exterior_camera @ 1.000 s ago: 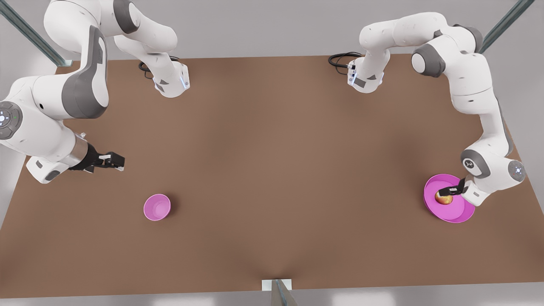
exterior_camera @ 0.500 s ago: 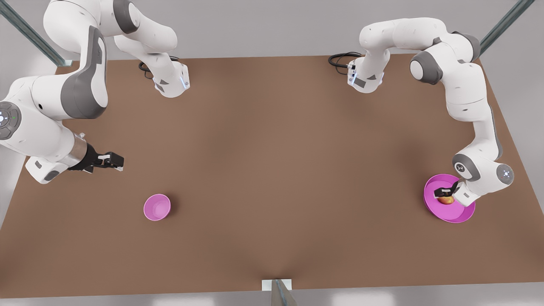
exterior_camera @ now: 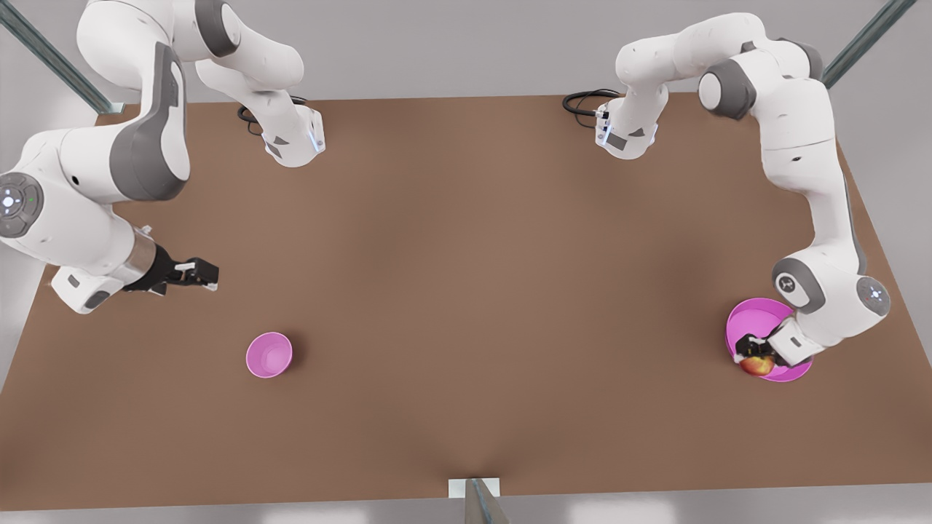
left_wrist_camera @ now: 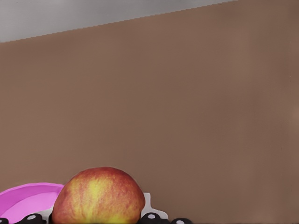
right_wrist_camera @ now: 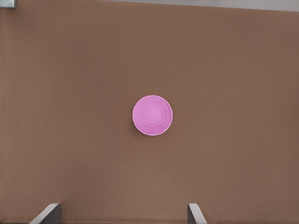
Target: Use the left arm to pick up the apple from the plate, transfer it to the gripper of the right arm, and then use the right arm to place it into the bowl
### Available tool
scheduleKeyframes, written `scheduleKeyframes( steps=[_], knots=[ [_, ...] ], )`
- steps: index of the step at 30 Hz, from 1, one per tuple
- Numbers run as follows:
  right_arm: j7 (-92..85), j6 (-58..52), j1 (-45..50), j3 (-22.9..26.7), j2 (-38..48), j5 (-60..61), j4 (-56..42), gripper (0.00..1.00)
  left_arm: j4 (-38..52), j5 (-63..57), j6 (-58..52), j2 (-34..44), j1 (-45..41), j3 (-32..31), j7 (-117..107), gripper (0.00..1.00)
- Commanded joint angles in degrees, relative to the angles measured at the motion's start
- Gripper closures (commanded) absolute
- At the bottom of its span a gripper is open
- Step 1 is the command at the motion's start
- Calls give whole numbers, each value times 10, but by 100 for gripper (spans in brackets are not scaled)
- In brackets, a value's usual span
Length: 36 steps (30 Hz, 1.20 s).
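The yellow-red apple (exterior_camera: 758, 366) is held over the plate's near rim, with my left gripper (exterior_camera: 752, 356) shut on it, at the front view's right. In the left wrist view the apple (left_wrist_camera: 98, 197) sits between the black fingers (left_wrist_camera: 153, 216), and the magenta plate (left_wrist_camera: 25, 201) lies just behind it. The plate (exterior_camera: 757, 319) rests near the table's right edge. At the front view's left, my right gripper (exterior_camera: 207, 274) hovers open, up and left of the small pink bowl (exterior_camera: 269, 354). From the right wrist view the bowl (right_wrist_camera: 152, 115) lies ahead of the spread fingertips (right_wrist_camera: 48, 213).
The brown table (exterior_camera: 466, 291) spreads wide between bowl and plate. Both arm bases (exterior_camera: 295, 142) stand at the far edge, with black cables beside them. A metal post (exterior_camera: 480, 502) rises at the near edge's middle.
The left gripper has closed on the apple and carried it from the plate's middle toward its near rim. The right gripper has drifted slightly up and right.
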<state>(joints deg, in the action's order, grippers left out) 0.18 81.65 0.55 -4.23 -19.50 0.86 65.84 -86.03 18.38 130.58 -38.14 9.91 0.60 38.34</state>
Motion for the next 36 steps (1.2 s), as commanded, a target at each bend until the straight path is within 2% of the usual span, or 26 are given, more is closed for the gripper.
scheduleKeyframes(
  steps=[1,2,4,6,8,10,11,14,16,19,22,27,32,34,36],
  knots=[
    [5,-16,2,-17,2,28,-2,0,3,86,-105,11,-1,-65,45,33],
    [4,-16,4,-23,2,29,-3,0,3,90,-110,11,-2,-105,45,33],
    [32,-14,0,-29,-3,108,0,0,4,92,-110,13,2,-201,80,32],
    [63,-7,0,-30,-52,239,0,0,13,200,-92,-3,-27,-269,181,32],
    [57,35,-4,-29,-94,356,28,0,34,278,-40,-18,-96,-276,187,32],
    [56,135,9,-51,-101,378,78,0,74,364,21,-57,-162,-276,231,32],
    [53,164,8,-66,-110,383,85,0,95,422,61,-77,-201,-276,266,32],
    [-69,212,-3,-68,-118,464,148,0,145,483,95,-114,-251,-277,338,32],
    [-145,248,2,-69,-141,502,165,0,164,523,95,-138,-256,-289,429,32],
    [-275,246,-1,-69,-193,566,165,0,164,607,93,-156,-252,-309,599,32],
    [-358,246,-2,-78,-215,610,166,0,166,629,90,-164,-253,-323,669,32],
    [-367,245,41,-84,-227,728,181,0,167,656,90,-177,-252,-336,787,32],
    [-387,238,26,-104,-219,728,190,0,166,658,90,-193,-252,-335,801,32],
    [-394,240,6,-130,-217,728,207,0,166,658,90,-193,-252,-335,801,32],
    [-408,249,11,-130,-222,728,213,0,166,658,90,-193,-252,-335,801,32]
  ],
)
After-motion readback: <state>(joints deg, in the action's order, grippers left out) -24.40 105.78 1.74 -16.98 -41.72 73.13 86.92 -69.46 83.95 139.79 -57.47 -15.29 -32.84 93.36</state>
